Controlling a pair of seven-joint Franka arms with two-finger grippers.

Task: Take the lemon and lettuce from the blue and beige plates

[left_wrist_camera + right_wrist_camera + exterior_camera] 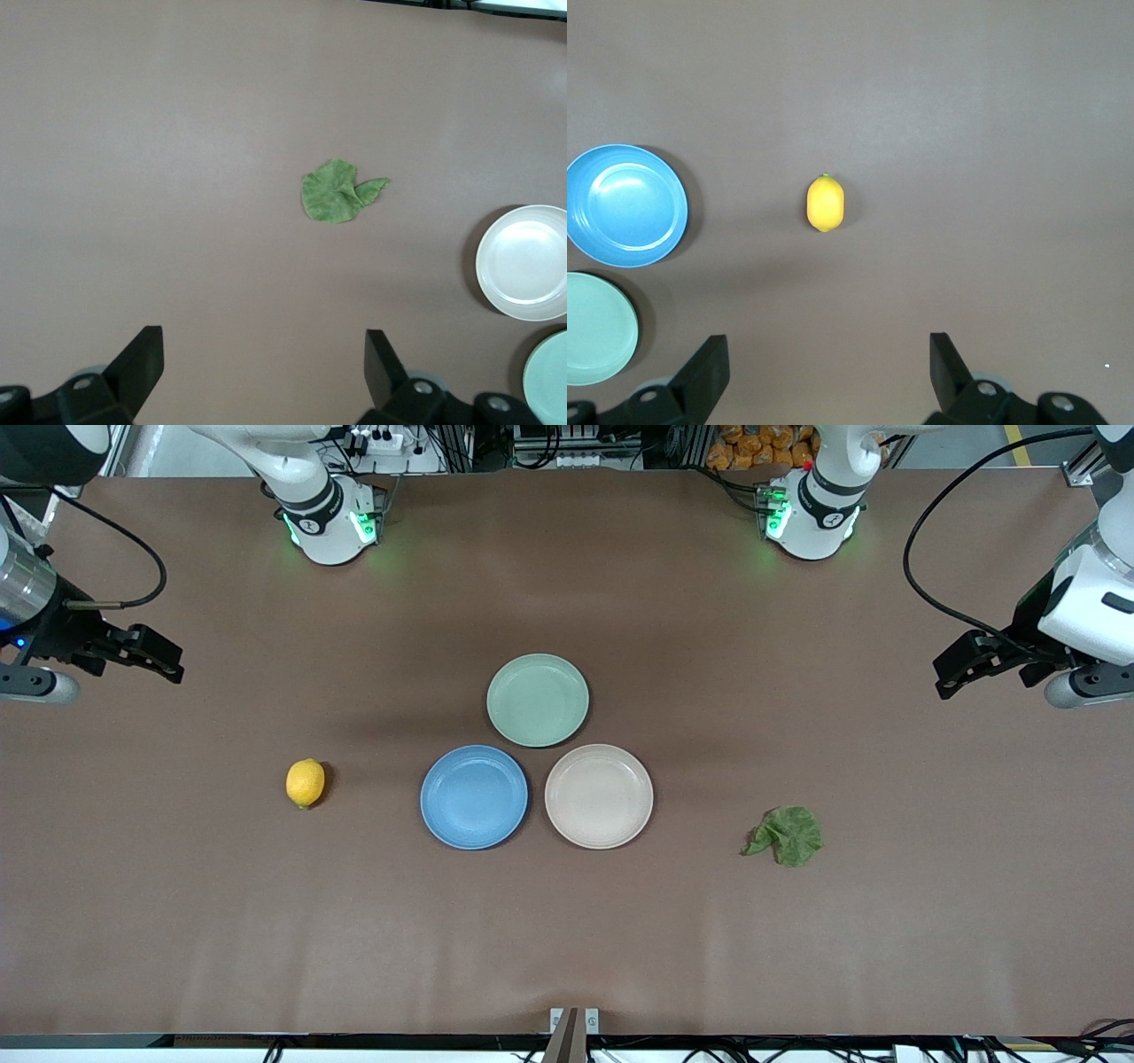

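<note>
- The lemon [305, 782] lies on the bare table [567, 939], well apart from the blue plate [474, 796], toward the right arm's end of the table. It is not on any plate.
- The lettuce leaf [787, 834] lies on the bare table toward the left arm's end, apart from the beige plate [599, 795] and slightly nearer the front camera than it.
- The blue and beige plates sit side by side, rims nearly touching; both are empty. A mint-green plate [538, 700], also empty, sits just beside them, farther from the front camera.
- Right gripper [828, 376]: over the table's edge at the right arm's end, fingers spread wide, nothing held.
- Left gripper [263, 370]: over the table's edge at the left arm's end, fingers spread wide, nothing held.
- Recommended approach: centre each gripper over its item. Close across the lemon's short axis to limit rolling. Pinch the leaf at its raised fold, because a flat leaf gives little purchase.
- Limits: both arms are cut off at the frame edges. The leaf's thickness cannot be judged.
</note>
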